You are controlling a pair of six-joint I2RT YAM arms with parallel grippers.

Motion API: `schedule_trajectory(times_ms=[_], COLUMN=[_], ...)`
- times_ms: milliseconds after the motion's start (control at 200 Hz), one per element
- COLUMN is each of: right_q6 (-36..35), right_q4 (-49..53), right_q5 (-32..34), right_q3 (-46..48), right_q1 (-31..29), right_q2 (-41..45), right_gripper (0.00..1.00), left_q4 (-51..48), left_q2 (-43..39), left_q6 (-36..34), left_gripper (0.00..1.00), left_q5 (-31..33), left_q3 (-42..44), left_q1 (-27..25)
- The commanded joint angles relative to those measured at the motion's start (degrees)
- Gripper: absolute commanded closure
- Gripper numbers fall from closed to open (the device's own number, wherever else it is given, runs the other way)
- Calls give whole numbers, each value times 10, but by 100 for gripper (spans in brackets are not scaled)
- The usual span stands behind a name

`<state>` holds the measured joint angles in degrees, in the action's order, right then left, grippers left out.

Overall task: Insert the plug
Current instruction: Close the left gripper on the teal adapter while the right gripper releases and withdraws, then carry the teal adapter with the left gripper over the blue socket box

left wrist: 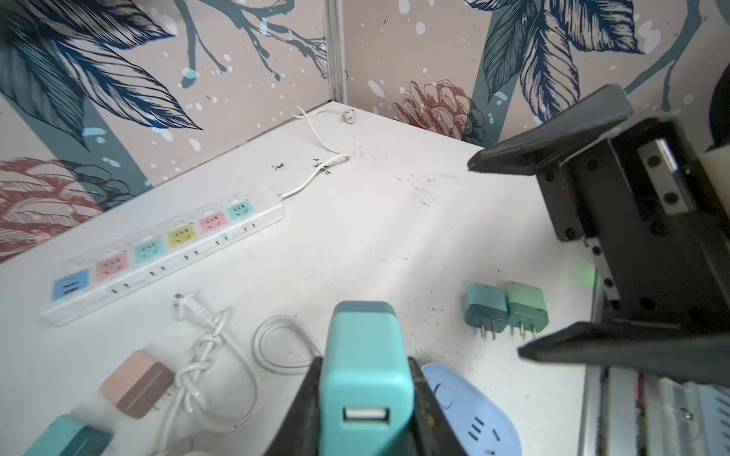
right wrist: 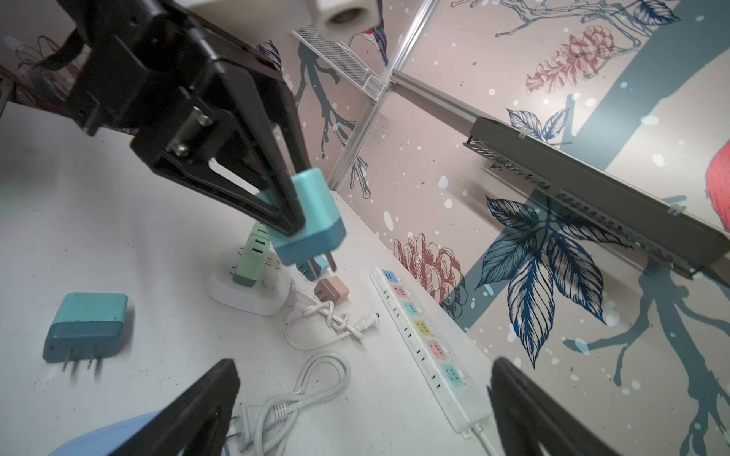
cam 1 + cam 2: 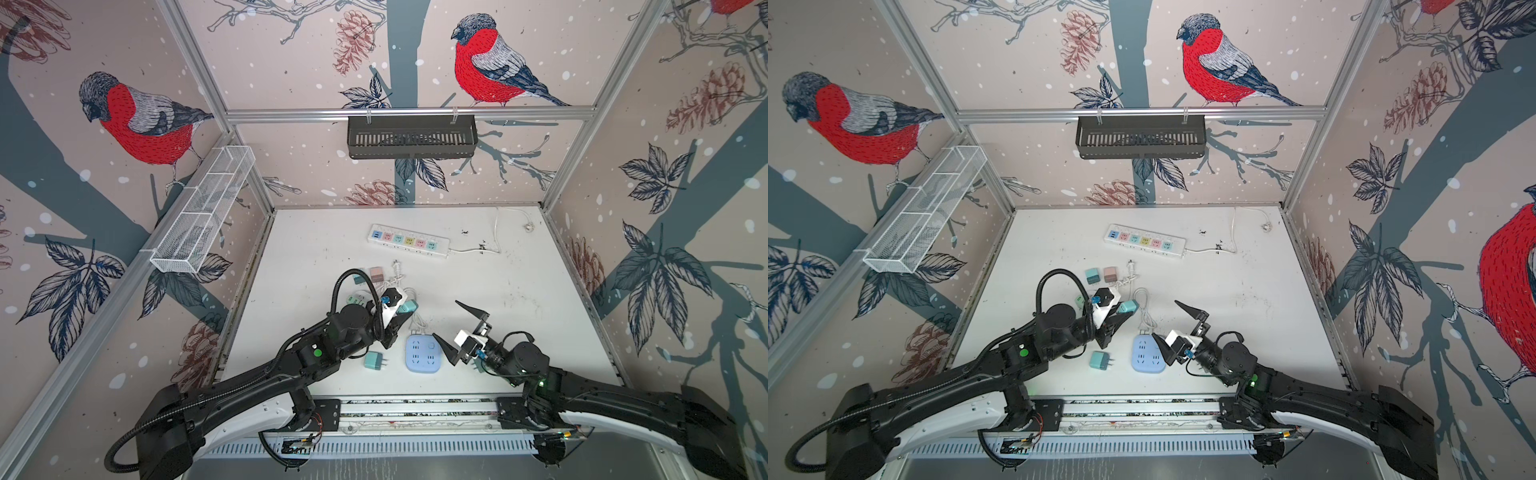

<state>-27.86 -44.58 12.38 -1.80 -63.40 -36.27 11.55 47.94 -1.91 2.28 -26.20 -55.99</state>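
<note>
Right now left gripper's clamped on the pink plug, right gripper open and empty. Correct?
Wrong colour: the left gripper is clamped on the teal plug, seen in the right wrist view; the pink plug lies on the table. The right gripper is open and empty.

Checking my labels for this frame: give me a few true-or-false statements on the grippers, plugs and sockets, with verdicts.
1. The left gripper is shut on a teal two-prong charger plug. True.
2. The right gripper grips a white cable. False: its jaws stand wide open and empty.
3. A plug is seated in the long white power strip with coloured sockets. False: none of its sockets holds a plug.
4. A second teal charger plug lies on the white table beside the pale blue socket block, not touching it. True.
</note>
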Motion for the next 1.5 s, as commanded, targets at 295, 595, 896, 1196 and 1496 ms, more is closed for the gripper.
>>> schedule_trajectory(times_ms=[295, 595, 896, 1196, 1496], right_q6=[260, 413, 469, 497, 495], right_q4=[-80, -82, -74, -29, -36], right_q5=[-27, -22, -31, 11, 5], right_q3=[81, 121, 124, 107, 100], right_q1=[223, 393, 450, 453, 453], right_q2=[106, 134, 125, 124, 100], right_gripper=[0, 0, 0, 0, 0], left_q4=[93, -33, -173, -247, -263], left_q2=[-109, -2, 114, 202, 240], left_q6=[-261, -275, -196, -157, -171], left_gripper=[100, 100, 100, 100, 100], left_q5=[-73, -73, -77, -111, -143], left_q3=[135, 2, -117, -189, -195], left_q1=[-18, -18, -33, -35, -53])
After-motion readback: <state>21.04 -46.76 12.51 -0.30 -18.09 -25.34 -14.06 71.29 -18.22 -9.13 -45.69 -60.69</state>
